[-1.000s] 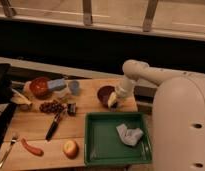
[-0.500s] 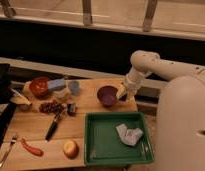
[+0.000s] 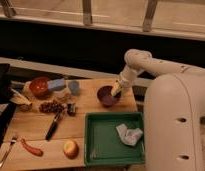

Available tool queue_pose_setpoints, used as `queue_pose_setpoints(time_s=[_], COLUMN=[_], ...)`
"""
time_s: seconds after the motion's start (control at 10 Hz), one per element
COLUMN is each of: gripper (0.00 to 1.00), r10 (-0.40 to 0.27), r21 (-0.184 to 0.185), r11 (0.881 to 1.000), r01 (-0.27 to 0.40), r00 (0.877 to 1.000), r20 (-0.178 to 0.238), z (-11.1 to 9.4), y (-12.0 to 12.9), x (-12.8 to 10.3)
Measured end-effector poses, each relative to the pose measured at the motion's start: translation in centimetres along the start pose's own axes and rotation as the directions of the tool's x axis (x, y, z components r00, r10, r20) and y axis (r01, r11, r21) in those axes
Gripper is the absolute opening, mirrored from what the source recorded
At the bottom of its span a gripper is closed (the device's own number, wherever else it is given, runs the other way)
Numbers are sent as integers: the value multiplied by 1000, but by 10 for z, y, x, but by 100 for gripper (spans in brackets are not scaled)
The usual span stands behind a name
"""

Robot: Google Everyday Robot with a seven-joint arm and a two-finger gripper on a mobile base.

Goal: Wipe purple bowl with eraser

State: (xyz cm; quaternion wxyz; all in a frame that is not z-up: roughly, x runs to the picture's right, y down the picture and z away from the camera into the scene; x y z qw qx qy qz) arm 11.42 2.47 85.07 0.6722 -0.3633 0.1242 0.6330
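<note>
Over the purple bowl's [image 3: 106, 96] right rim I am holding the gripper [image 3: 116, 91]; whether it is pinching anything, I cannot tell.

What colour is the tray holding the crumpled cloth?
Green rectangular tray, camera view; claw sits at the purple bowl.

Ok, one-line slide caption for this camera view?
Gripper at the purple bowl's right rim, beside a green tray holding a crumpled cloth.
</note>
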Motion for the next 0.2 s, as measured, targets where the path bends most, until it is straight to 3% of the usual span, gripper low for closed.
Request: queue_pose_setpoints(time_s=[0.2], gripper=[0], r10=[-35], r21=[-33], r11=[999], r01=[35], r00=[999], r20=[-8], z=[9], y=[10], x=[-6])
